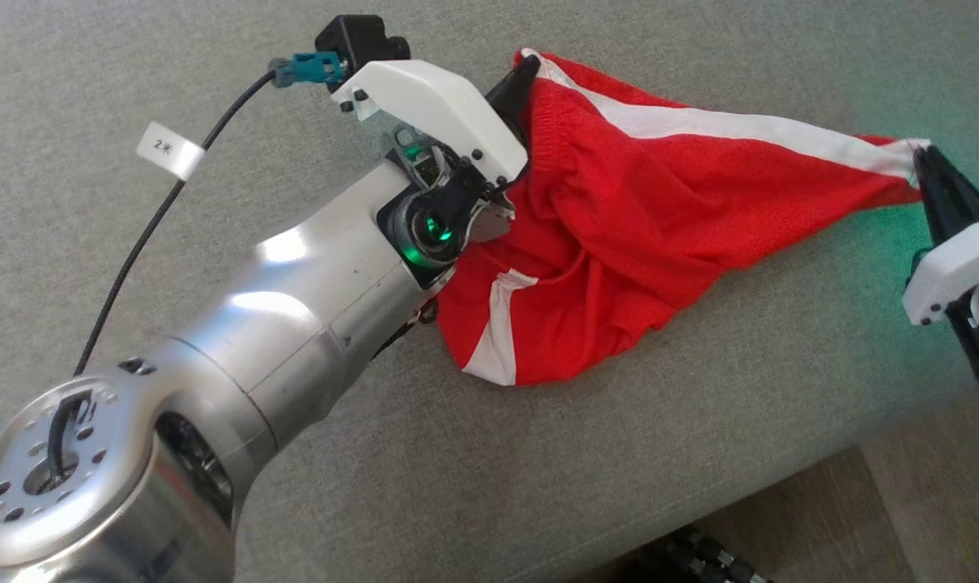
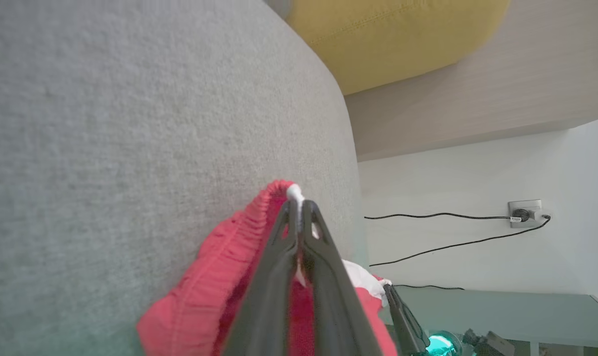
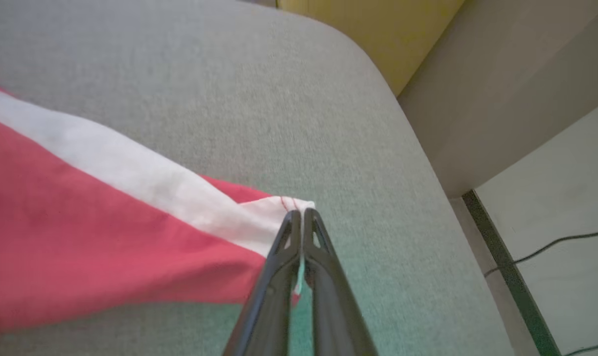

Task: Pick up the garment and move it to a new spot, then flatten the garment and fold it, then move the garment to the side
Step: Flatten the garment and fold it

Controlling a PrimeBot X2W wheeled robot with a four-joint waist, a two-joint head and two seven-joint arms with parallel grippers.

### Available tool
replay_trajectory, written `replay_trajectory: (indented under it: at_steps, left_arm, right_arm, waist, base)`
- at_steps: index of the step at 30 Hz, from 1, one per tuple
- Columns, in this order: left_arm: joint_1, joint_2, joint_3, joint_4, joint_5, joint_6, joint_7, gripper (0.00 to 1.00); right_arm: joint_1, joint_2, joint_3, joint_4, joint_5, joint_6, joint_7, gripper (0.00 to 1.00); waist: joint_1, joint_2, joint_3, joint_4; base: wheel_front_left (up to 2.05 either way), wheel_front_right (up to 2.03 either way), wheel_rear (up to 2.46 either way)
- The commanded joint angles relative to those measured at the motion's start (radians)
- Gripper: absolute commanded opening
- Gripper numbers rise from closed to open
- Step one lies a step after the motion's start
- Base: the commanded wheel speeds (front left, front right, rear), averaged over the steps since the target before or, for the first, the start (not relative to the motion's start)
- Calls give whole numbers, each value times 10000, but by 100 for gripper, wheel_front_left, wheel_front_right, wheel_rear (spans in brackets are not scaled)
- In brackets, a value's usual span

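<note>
Grips the red garment (image 1: 619,243), sagging onto the grey cushion (image 1: 700,421), at the elastic waistband (image 2: 214,267) with the clenched left gripper (image 1: 524,73) and at a white-striped hem corner (image 3: 279,207) with the clenched right gripper (image 1: 920,158); likely handles light and limp, so best taken by seamed edges.

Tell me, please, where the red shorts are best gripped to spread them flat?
By the ends of the white side stripe: the waistband corner from the left, the hem corner from the right, as the left hand and right hand pinch them. That edge lies straight; the rest of the red shorts is bunched.
</note>
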Motion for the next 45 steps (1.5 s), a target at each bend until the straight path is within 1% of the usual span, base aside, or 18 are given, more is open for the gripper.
replay_trajectory:
  at_steps: [1, 4, 6, 8, 10, 11, 14, 16, 18, 21, 25, 28, 32, 35, 37, 38, 41, 45]
  left_arm:
    - [-503, 16, 135, -65, 223, -121, -244, 0]
    - [-554, 16, 134, 38, 396, -462, -579, 0]
    - [-651, 16, 133, 19, 487, -732, -746, 0]
    - [-782, 16, 139, 127, 557, -905, -947, 0]
    - [-989, 16, 147, 378, 753, -1014, -1164, 0]
    - [-989, 16, 147, 378, 753, -1014, -1164, 0]
    - [-1472, 66, 274, 830, 1148, -1099, -1490, 0]
    - [-1842, 311, 428, 780, 1449, -1119, -1628, 0]
    - [-2258, 673, 557, 590, 1913, -1123, -1944, 0]
    - [-2911, 1248, 803, 334, 2572, -1126, -2389, 0]
    - [-3843, 1815, 1508, -356, 3361, -1127, -2843, 0]
    - [-3809, 2134, 1906, -995, 3762, -1128, -2931, 0]
    - [-2375, 2558, 1997, -2192, 3907, -1128, -2956, 0]
    - [-874, 2777, 1693, -2849, 4174, -1128, -2964, 0]
    - [242, 2762, 1575, -3205, 4473, -1128, -2967, 0]
    - [797, 2750, 1507, -3358, 4711, -1128, -2967, 0]
    - [2570, 2738, 1740, -3646, 5505, -1129, -2969, 0]
    - [5096, 2644, 2236, -3834, 6752, -1129, -2970, 0]
  right_arm:
    - [-121, -258, 43, -163, 117, 65, -303, 0]
    - [-182, -295, -29, -204, 427, 65, -528, 0]
    - [-250, -409, -41, -367, 679, 65, -635, 0]
    - [-405, -485, -36, -638, 965, 65, -694, 0]
    - [-639, -519, -12, -995, 1235, 65, -690, 0]
    - [-639, -519, -12, -995, 1235, 65, -690, 0]
    - [-1200, -482, -104, -1491, 1465, 65, -819, 0]
    - [-1730, -330, -177, -1685, 1486, 65, -915, 0]
    - [-2364, -118, -254, -1738, 1443, 65, -999, 0]
    - [-3505, 176, -694, -1612, 1392, 65, -1190, 0]
    - [-4908, 168, -1722, -1660, 994, 65, -1376, 0]
    - [-5204, 89, -1965, -1971, 718, 65, -1403, 0]
    - [-4354, 33, -1709, -2413, 825, 65, -1407, 0]
    - [-3083, -105, -1553, -2679, 1060, 65, -1310, 0]
    - [-1978, -171, -1566, -2893, 1259, 65, -1141, 0]
    - [-1378, -185, -1591, -3042, 1358, 65, -1038, 0]
    - [465, -211, -1806, -3564, 1474, 65, -767, 0]
    - [2767, -135, -2465, -4338, 1415, 65, -380, 0]
  waist:
    - [-1, 0, -164, 62]
    - [-1, 0, -580, 238]
    - [-1, 0, -934, 409]
    - [-1, 0, -1339, 565]
    - [-1, 0, -1749, 696]
    - [-1, 0, -1749, 696]
    - [-1, 0, -2203, 864]
    - [-1, 0, -2365, 960]
    - [-1, 0, -2399, 1084]
    - [-1, 0, -2324, 1334]
    - [-1, 0, -1932, 1844]
    - [-1, 0, -1707, 2207]
    - [-1, 0, -1567, 2572]
    - [-1, 0, -1497, 2810]
    - [-1, 0, -1517, 2964]
    - [-1, 0, -1543, 3015]
    - [-1, 0, -1739, 3033]
    - [-1, 0, -2184, 2871]
  base:
    - [0, 0, 0]
    - [0, 0, 0]
    - [0, 0, 0]
    - [0, 0, 0]
    - [0, 0, 0]
    - [0, 0, 0]
    - [0, 0, 0]
    - [0, 0, 0]
    - [0, 0, 0]
    - [0, 0, 0]
    - [0, 0, 0]
    - [0, 0, 0]
    - [0, 0, 0]
    - [0, 0, 0]
    - [0, 0, 0]
    - [0, 0, 0]
    - [0, 0, 0]
    - [0, 0, 0]
